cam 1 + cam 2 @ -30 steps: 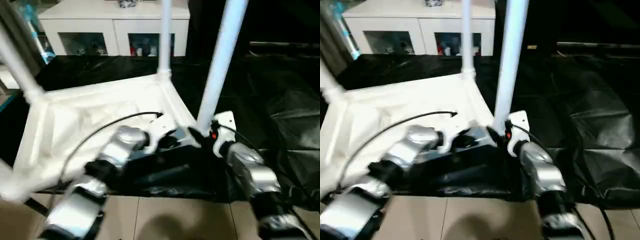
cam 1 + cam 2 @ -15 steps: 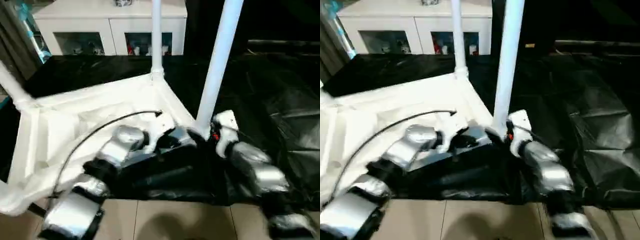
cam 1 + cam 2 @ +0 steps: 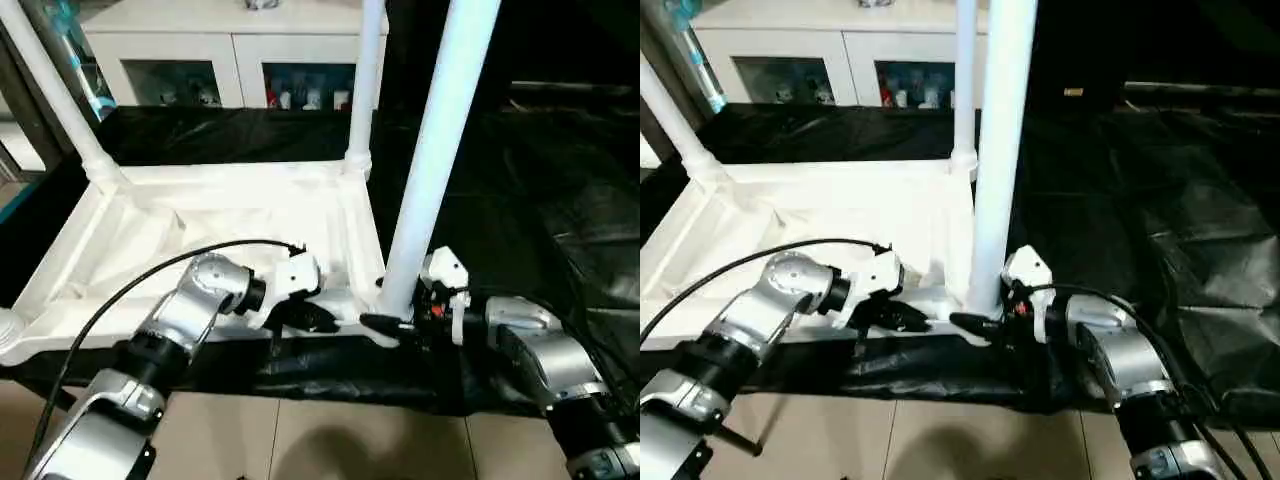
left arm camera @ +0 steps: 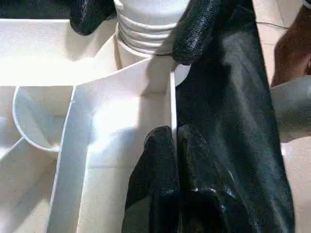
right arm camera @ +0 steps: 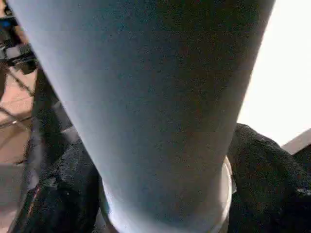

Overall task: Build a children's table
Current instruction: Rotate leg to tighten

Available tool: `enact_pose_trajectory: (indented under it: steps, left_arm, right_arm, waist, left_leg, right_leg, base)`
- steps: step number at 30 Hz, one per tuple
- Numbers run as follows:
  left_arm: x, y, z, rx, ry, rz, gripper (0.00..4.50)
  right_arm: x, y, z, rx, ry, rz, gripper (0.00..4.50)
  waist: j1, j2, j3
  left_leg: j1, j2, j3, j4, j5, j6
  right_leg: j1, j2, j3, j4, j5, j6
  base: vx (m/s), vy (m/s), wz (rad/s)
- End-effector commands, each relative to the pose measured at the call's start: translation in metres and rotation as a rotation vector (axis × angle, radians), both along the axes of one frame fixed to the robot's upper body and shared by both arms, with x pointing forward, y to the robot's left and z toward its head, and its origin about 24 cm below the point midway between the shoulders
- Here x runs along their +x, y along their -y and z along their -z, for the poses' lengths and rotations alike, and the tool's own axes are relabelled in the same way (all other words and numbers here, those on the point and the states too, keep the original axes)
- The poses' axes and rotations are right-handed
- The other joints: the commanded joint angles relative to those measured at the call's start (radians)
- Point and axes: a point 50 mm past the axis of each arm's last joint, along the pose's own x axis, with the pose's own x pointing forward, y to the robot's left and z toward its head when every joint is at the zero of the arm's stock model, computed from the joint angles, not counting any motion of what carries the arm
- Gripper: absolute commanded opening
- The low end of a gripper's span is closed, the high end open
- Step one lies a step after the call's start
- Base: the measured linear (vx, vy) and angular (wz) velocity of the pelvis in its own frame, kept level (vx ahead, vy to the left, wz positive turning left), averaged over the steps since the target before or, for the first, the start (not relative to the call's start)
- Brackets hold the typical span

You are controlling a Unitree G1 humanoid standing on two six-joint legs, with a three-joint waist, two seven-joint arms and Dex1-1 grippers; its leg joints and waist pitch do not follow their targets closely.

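Now, in the left eye view, the children's table is seen upturned on black sheeting, squarer than before. In the right wrist view, the right gripper has its fingers wide around the near corner leg; in the left wrist view, the left gripper has its fingers together at the rim.

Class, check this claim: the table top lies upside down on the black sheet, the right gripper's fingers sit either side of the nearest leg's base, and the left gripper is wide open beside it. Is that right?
Not quite. The left gripper is shut, its fingers pressed together at the table top's rim, as the left wrist view shows. The rest holds: the right gripper straddles the nearest leg's base on the black sheet.
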Motion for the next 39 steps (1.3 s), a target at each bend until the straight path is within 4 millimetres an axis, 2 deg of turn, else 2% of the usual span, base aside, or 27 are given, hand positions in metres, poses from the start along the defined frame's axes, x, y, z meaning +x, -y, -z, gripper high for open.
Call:
enact_pose_trajectory:
  steps: [1,3,4,5,8,12,14,15,16,17,18,19,20,22,23,25,26,28,29,32,35,37,39]
  left_arm:
    - [-0.005,0.003,-0.001,0.008,-0.016,0.066,0.0]
    - [-0.005,0.003,-0.001,0.009,-0.016,0.066,0.0]
    - [-0.005,0.002,-0.001,0.008,-0.013,0.061,0.0]
    - [-0.005,0.002,-0.001,0.008,-0.012,0.061,0.0]
    - [-0.003,0.002,-0.002,0.0,-0.004,0.034,0.0]
    - [0.013,0.012,-0.002,-0.034,0.032,-0.159,0.0]
    - [0.021,0.019,-0.002,-0.048,0.053,-0.243,0.0]
    - [0.021,0.019,-0.002,-0.048,0.053,-0.243,0.0]
    - [0.034,0.029,-0.004,-0.057,0.094,-0.364,0.0]
    - [0.04,0.035,-0.006,-0.064,0.114,-0.426,0.0]
    - [0.044,0.04,-0.007,-0.073,0.126,-0.475,0.0]
    - [0.044,0.04,-0.007,-0.073,0.126,-0.475,0.0]
    - [0.048,0.046,-0.009,-0.086,0.137,-0.535,0.0]
    - [0.049,0.052,-0.01,-0.095,0.14,-0.539,0.0]
    - [0.048,0.06,-0.011,-0.107,0.141,-0.522,0.0]
    - [0.048,0.06,-0.011,-0.107,0.141,-0.522,0.0]
    - [0.046,0.064,-0.011,-0.114,0.141,-0.496,0.0]
    - [0.042,0.069,-0.009,-0.117,0.132,-0.441,0.0]
    - [0.041,0.07,-0.008,-0.116,0.129,-0.425,0.0]
    - [0.036,0.066,-0.004,-0.098,0.113,-0.359,0.0]
    - [0.025,0.053,0.0,-0.077,0.07,-0.203,0.0]
    - [0.022,0.051,0.001,-0.073,0.061,-0.173,0.0]
    - [0.018,0.046,0.002,-0.058,0.05,-0.127,0.0]
  right_arm:
    - [0.001,0.001,-0.004,-0.014,0.007,-0.011,3.42]
    - [0.001,0.001,-0.004,-0.016,0.007,-0.015,3.2]
    - [0.0,-0.001,-0.003,-0.018,0.005,-0.022,3.12]
    - [0.0,-0.001,-0.003,-0.017,0.004,-0.023,3.12]
    - [0.0,-0.003,-0.001,-0.004,-0.006,-0.005,2.83]
    - [0.013,-0.003,0.011,-0.024,0.003,0.25,2.76]
    - [0.02,-0.003,0.018,-0.032,-0.004,0.387,2.75]
    - [0.02,-0.003,0.018,-0.032,-0.004,0.387,2.75]
    - [0.028,-0.006,0.025,-0.027,-0.014,0.57,2.74]
    - [0.031,-0.009,0.028,-0.025,-0.021,0.665,2.74]
    - [0.034,-0.012,0.031,-0.026,-0.029,0.734,2.74]
    - [0.034,-0.012,0.031,-0.026,-0.029,0.734,2.74]
    - [0.037,-0.018,0.034,-0.026,-0.045,0.797,2.74]
    - [0.038,-0.024,0.034,-0.013,-0.045,0.802,2.74]
    - [0.04,-0.034,0.031,0.034,-0.045,0.776,3.09]
    - [0.04,-0.034,0.031,0.034,-0.045,0.776,3.44]
    - [0.04,-0.039,0.029,0.055,-0.04,0.749,3.46]
    - [0.04,-0.046,0.023,0.085,-0.016,0.674,3.53]
    - [0.039,-0.047,0.022,0.09,-0.009,0.656,3.71]
    - [0.037,-0.044,0.015,0.101,0.009,0.57,3.71]
    - [0.026,-0.032,0.006,0.083,0.022,0.341,3.71]
    - [0.023,-0.029,0.005,0.08,0.02,0.305,3.71]
    - [0.019,-0.023,0.004,0.062,0.022,0.248,3.71]
  waist:
    - [-0.001,-0.008,-0.069]
    - [-0.001,-0.009,-0.07]
    - [-0.003,-0.023,-0.07]
    - [0.0,-0.016,-0.07]
    - [-0.001,-0.016,-0.069]
    - [-0.005,-0.016,-0.069]
    - [-0.01,-0.017,-0.067]
    - [-0.01,-0.018,-0.066]
    - [-0.014,-0.024,-0.066]
    - [-0.013,-0.017,-0.066]
    - [-0.014,-0.019,-0.068]
    - [-0.015,-0.013,-0.069]
    - [-0.014,-0.017,-0.069]
    - [-0.01,-0.018,-0.071]
    - [-0.008,-0.018,-0.072]
    - [-0.007,-0.019,-0.073]
    - [-0.006,-0.01,-0.072]
    - [-0.008,-0.013,-0.072]
    - [-0.009,-0.013,-0.072]
    - [-0.007,-0.015,-0.073]
    - [-0.007,-0.015,-0.073]
    - [-0.006,-0.015,-0.073]
    - [-0.006,-0.016,-0.073]
  left_leg:
    - [0.006,0.01,0.009,-0.07,-0.224,0.075]
    - [0.005,0.009,0.009,-0.069,-0.214,0.074]
    - [0.004,0.009,0.01,-0.069,-0.21,0.076]
    - [0.004,0.009,0.009,-0.069,-0.202,0.078]
    - [0.004,0.009,0.009,-0.069,-0.195,0.079]
    - [0.006,0.005,0.009,-0.069,-0.201,0.06]
    - [0.007,0.001,0.008,-0.07,-0.227,0.04]
    - [0.007,0.0,0.007,-0.071,-0.231,0.039]
    - [0.003,-0.001,0.008,-0.07,-0.227,0.043]
    - [0.01,-0.002,0.008,-0.069,-0.234,0.033]
    - [0.009,-0.004,0.007,-0.069,-0.227,0.027]
    - [0.007,-0.003,0.005,-0.07,-0.218,0.023]
    - [0.009,-0.005,0.008,-0.069,-0.221,0.031]
    - [0.005,-0.005,0.007,-0.068,-0.21,0.042]
    - [0.005,-0.005,0.008,-0.067,-0.202,0.052]
    - [0.002,-0.006,0.008,-0.066,-0.194,0.062]
    - [0.002,-0.003,0.008,-0.066,-0.186,0.073]
    - [-0.003,-0.004,0.005,-0.067,-0.188,0.078]
    - [-0.003,-0.003,0.005,-0.068,-0.186,0.08]
    - [-0.002,-0.002,0.005,-0.066,-0.182,0.093]
    - [-0.004,0.002,0.004,-0.066,-0.166,0.111]
    - [-0.003,0.003,0.006,-0.064,-0.157,0.126]
    - [0.001,0.004,0.007,-0.064,-0.165,0.121]
  right_leg:
    - [0.057,-0.032,0.027,-0.053,-0.227,-0.251]
    - [0.058,-0.032,0.027,-0.053,-0.224,-0.247]
    - [0.058,-0.031,0.027,-0.054,-0.225,-0.245]
    - [0.058,-0.033,0.027,-0.051,-0.232,-0.243]
    - [0.057,-0.033,0.028,-0.052,-0.231,-0.241]
    - [0.053,-0.034,0.028,-0.057,-0.265,-0.231]
    - [0.052,-0.032,0.026,-0.064,-0.327,-0.209]
    - [0.052,-0.033,0.026,-0.066,-0.34,-0.203]
    - [0.053,-0.032,0.026,-0.069,-0.348,-0.191]
    - [0.045,-0.034,0.027,-0.072,-0.372,-0.186]
    - [0.048,-0.033,0.026,-0.071,-0.367,-0.184]
    - [0.05,-0.033,0.026,-0.069,-0.353,-0.185]
    - [0.046,-0.03,0.027,-0.071,-0.331,-0.188]
    - [0.053,-0.032,0.025,-0.07,-0.309,-0.192]
    - [0.053,-0.032,0.026,-0.068,-0.291,-0.194]
    - [0.056,-0.033,0.025,-0.067,-0.274,-0.199]
    - [0.054,-0.032,0.025,-0.067,-0.248,-0.209]
    - [0.061,-0.032,0.022,-0.062,-0.232,-0.216]
    - [0.061,-0.032,0.022,-0.062,-0.231,-0.216]
    - [0.063,-0.033,0.023,-0.061,-0.214,-0.225]
    - [0.067,-0.034,0.024,-0.054,-0.171,-0.242]
    - [0.065,-0.033,0.026,-0.051,-0.14,-0.256]
    - [0.062,-0.034,0.025,-0.052,-0.158,-0.263]
  base:
    - [0.0,0.0,0.0]
    - [0.0,0.0,0.0]
    - [0.0,0.0,0.0]
    - [0.0,0.0,0.0]
    - [0.0,0.0,0.0]
    - [0.0,0.0,0.0]
    - [0.0,0.0,0.0]
    - [0.0,0.0,0.0]
    - [0.0,0.0,0.0]
    - [0.0,0.0,0.0]
    - [0.0,0.0,0.0]
    - [0.0,0.0,0.0]
    - [0.0,0.0,0.0]
    - [0.0,0.0,0.0]
    - [0.0,0.0,0.0]
    - [0.0,0.0,0.0]
    - [0.0,0.0,0.0]
    - [0.0,0.0,0.0]
    - [0.0,0.0,0.0]
    - [0.0,0.0,0.0]
    - [0.0,0.0,0.0]
    - [0.0,0.0,0.0]
    - [0.0,0.0,0.0]
